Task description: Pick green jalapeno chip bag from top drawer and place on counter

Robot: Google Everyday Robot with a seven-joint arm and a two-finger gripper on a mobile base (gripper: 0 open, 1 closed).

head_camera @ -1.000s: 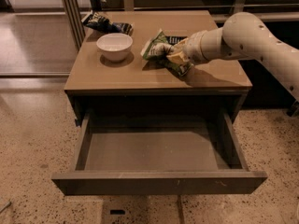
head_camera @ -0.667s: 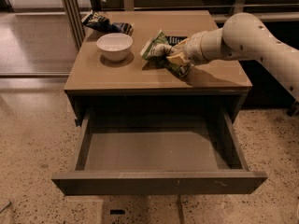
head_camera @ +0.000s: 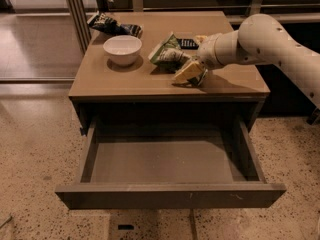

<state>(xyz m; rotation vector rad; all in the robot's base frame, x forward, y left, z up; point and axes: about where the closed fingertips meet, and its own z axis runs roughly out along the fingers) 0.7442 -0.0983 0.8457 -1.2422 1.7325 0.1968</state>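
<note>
The green jalapeno chip bag [head_camera: 166, 55] lies on the counter [head_camera: 107, 81], right of centre, next to a white bowl. My gripper [head_camera: 191, 69] is at the end of the white arm that reaches in from the right. It sits at the bag's right end, low over the counter and touching or nearly touching the bag. A yellowish part shows just under it. The top drawer [head_camera: 167, 160] is pulled fully out below the counter, and its grey floor holds nothing.
A white bowl [head_camera: 122, 49] stands on the counter left of the bag. A dark blue-black snack bag [head_camera: 112, 25] lies at the back left corner. A small dark object [head_camera: 188, 43] lies behind the green bag. The drawer front [head_camera: 170, 196] juts toward the camera over speckled floor.
</note>
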